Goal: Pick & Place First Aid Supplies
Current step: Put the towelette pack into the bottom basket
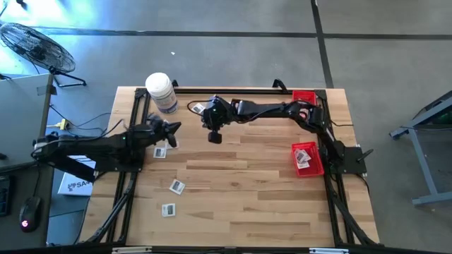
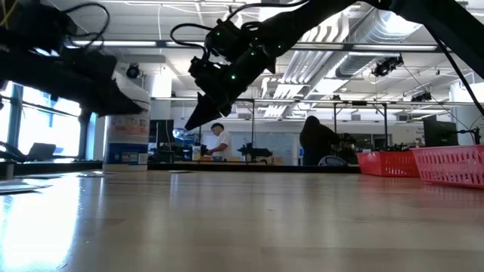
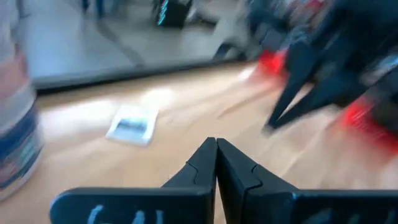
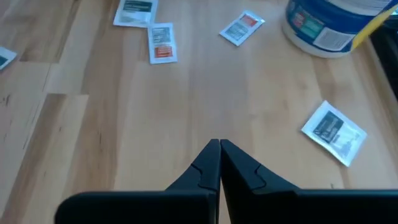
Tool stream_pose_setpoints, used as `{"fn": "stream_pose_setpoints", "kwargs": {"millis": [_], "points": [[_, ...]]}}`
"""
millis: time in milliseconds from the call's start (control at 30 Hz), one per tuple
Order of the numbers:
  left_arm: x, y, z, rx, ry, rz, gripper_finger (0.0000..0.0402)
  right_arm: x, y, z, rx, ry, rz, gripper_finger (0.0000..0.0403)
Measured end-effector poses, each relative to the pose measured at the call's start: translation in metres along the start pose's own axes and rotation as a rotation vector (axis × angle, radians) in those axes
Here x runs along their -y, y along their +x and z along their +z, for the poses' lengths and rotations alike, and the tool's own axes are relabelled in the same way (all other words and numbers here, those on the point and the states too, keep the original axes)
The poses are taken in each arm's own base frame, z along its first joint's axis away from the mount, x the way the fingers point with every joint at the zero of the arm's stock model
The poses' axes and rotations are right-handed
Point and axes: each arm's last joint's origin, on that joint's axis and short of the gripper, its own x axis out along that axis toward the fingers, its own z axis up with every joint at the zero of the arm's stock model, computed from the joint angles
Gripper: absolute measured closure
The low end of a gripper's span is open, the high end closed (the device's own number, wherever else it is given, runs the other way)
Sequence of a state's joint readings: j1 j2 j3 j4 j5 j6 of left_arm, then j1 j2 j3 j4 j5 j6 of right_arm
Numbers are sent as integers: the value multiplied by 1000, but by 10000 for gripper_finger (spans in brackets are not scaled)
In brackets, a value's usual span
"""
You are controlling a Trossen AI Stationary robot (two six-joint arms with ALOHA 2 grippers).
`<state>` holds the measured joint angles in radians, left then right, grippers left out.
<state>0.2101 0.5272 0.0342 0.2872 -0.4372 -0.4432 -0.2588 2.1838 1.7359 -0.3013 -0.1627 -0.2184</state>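
The right end effector [image 4: 219, 144], fingers pressed together on nothing, is hovering above bare table near a packet [image 4: 334, 131] that is likely handling light, thin and slippery, best pinched by an edge.

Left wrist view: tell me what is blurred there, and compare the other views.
Left wrist view: packet and jar smeared, far arm streaked. Right wrist view: packets crisp. Low view: table glares, arms silhouetted against bright windows. High view: evenly lit.

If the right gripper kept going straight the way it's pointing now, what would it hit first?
Probably bare table. The right gripper, jaws shut and empty, aims at open wood between the packets; the nearest packet lies off to one side. Depth is hard to judge.
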Motion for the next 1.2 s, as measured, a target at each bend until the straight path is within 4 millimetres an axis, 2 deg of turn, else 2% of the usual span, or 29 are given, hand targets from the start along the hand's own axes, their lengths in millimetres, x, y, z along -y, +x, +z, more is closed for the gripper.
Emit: {"fn": "stream_pose_setpoints", "kwargs": {"millis": [133,267,367,467,667,967,1100,1200], "points": [[6,14,-1,-56,33,56,357,7,-7,3,19,-2,-18,402],[4,29,-9,-107,58,108,312,13,-29,13,56,-2,-30,402],[5,43,-7,-94,75,135,293,11,-36,7,102,-16,-42,402],[5,58,-7,-115,127,174,289,7,-40,-5,180,-30,-54,402],[4,100,-2,-178,189,240,289,5,-69,-8,357,-76,-62,402],[-5,165,-8,-228,138,377,289,-2,-81,-24,348,-123,-57,402],[-13,177,-20,-300,113,460,289,-3,-79,-29,294,-110,-46,402],[-13,183,-21,-315,91,471,289,-4,-78,-32,260,-104,-33,402]]}}
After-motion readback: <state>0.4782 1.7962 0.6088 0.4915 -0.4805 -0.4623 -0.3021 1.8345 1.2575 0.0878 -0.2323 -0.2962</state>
